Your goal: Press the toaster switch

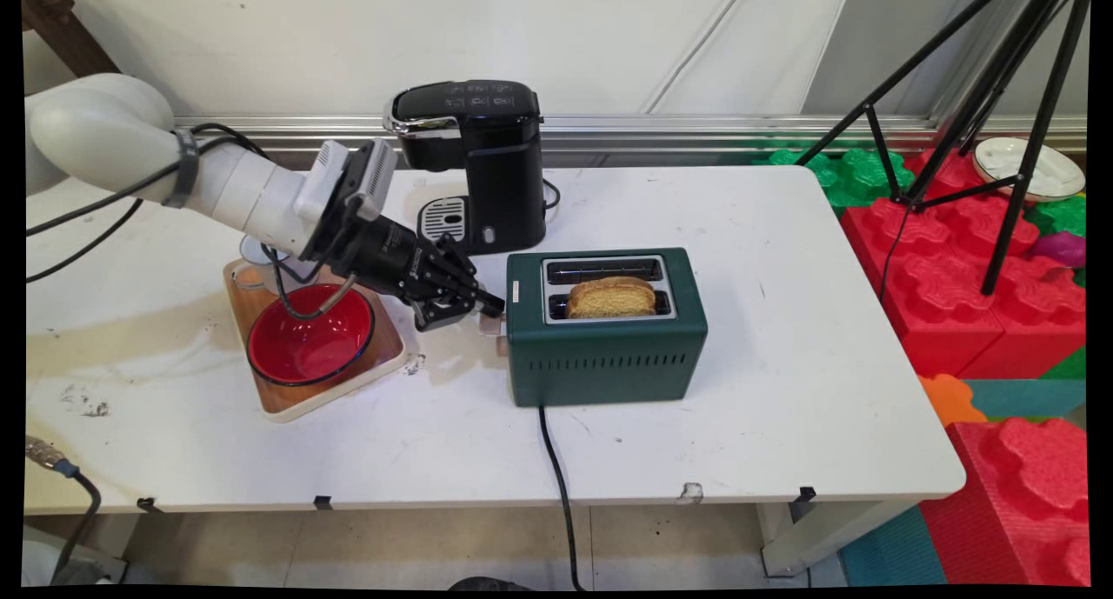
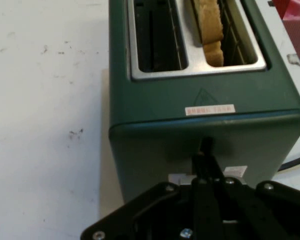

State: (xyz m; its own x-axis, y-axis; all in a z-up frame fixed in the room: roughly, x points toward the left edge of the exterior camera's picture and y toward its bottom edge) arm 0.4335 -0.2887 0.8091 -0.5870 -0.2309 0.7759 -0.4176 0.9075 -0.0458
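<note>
Black gripper (image 2: 206,150) pressed against green toaster's (image 1: 606,347) end face, fingers drawn together at its pale lever (image 1: 492,324). Beyond, toast slice (image 1: 611,296) standing in one slot. To the left, red bowl (image 1: 310,336) on wooden tray (image 1: 383,356); beside, black coffee machine (image 1: 474,160).

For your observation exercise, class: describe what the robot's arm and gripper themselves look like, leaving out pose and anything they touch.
The arm is made of smooth, rounded white links. Black cables run along it, held by a dark band, and one loops down near the wrist. A pale grey boxy module sits at the wrist. The gripper is black, with jointed linkage bars fastened by small silver screws, and two slim black fingers.
</note>
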